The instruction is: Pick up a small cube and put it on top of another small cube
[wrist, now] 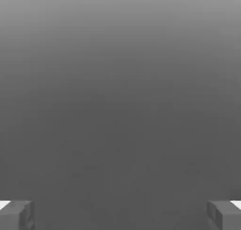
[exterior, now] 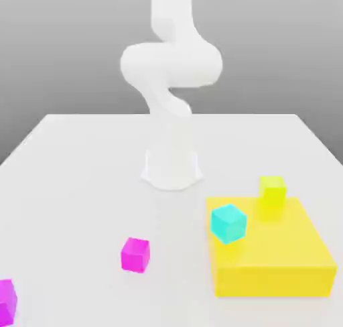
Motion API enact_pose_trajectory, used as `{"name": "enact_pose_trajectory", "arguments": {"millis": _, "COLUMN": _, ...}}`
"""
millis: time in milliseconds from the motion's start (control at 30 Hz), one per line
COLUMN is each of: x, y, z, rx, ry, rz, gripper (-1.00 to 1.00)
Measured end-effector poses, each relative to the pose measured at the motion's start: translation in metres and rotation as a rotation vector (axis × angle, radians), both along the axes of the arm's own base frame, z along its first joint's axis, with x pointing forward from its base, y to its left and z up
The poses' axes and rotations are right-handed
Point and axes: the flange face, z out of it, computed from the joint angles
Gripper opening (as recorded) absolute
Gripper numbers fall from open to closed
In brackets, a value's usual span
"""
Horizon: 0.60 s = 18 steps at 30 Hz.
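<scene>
- Small pink cube (exterior: 135, 254) is sitting alone on the white table (exterior: 74, 185), toward the front and a bit to the exterior view's left of the arm base (exterior: 171, 168)
- Cyan cube (exterior: 228, 223) is resting at the near-left corner of the big yellow block (exterior: 281, 265), w/ a small yellow cube (exterior: 272, 191) further back on the same block
- 2nd pink cube (exterior: 5, 300) is showing at the exterior view's bottom-left edge, partly cut off, well apart from the rest
- Gripper (wrist: 120, 215) is standing released, wide, nothing btwn the fingertips (wrist: 16, 215); hand view is looking at plain grey, no cube near
- Arm is folded high above its base, so the pink cube is lying low & out in front of it, well apart from the jaws
- Key relation, my read: jaws are needing to go forward and down, slightly to the exterior view's left, to straddle the cube
- Cube has no long axis; its faces are looking a bit turned vs the table edge, so some wrist turn is prob needed
- Cyan cube is looking the likely stacking target, near the pink one but raised on the block
</scene>
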Motion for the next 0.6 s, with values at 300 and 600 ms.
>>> {"name": "enact_pose_trajectory", "arguments": {"millis": 300, "x": 0.056, "y": -0.039, "z": -0.224, "rx": 0.024, "ry": 0.322, "rz": -0.095, "gripper": 0.00}}
{"name": "enact_pose_trajectory", "arguments": {"millis": 600, "x": -0.013, "y": -0.067, "z": -0.441, "rx": 0.083, "ry": 0.663, "rz": -0.195, "gripper": 0.00}}
